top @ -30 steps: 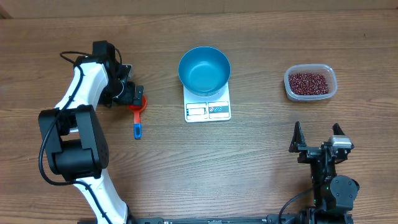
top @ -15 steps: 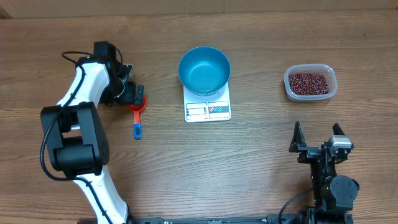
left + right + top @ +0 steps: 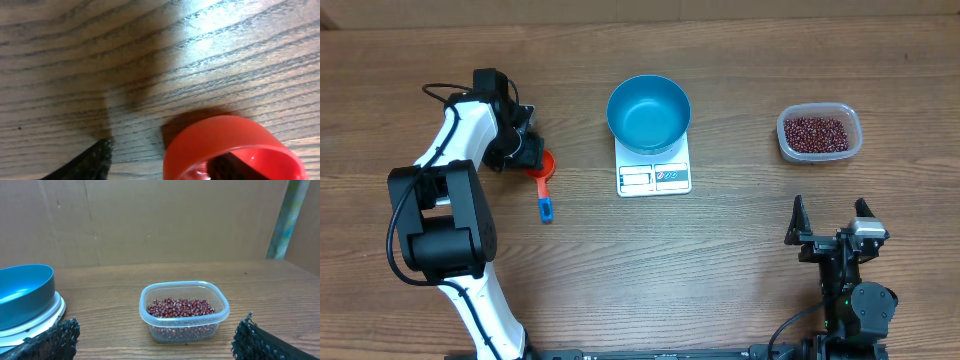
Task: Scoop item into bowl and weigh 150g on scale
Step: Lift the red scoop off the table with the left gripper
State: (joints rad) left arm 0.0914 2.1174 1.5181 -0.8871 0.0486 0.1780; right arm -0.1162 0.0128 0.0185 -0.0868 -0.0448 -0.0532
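Left pincer (image 3: 533,157) is at the red scoop (image 3: 220,135), half open. One finger is inside the cup and the other is outside, with a gap to the wall, so no firm grip shows. The scoop's blue handle lies on the counter (image 3: 720,260). Right pincer (image 3: 830,216) is spread wide, holding nothing, near the front edge. Beans (image 3: 815,132) are in a clear tub (image 3: 856,140) at far right. Blue bowl (image 3: 648,112) sits on the scale (image 3: 654,176) at centre, well apart from the tub.

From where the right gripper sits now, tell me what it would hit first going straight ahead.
Most likely the back wall: it sits dead ahead of the right gripper, with the clear tub of beans between but too low to hit. Depth is hard to judge.
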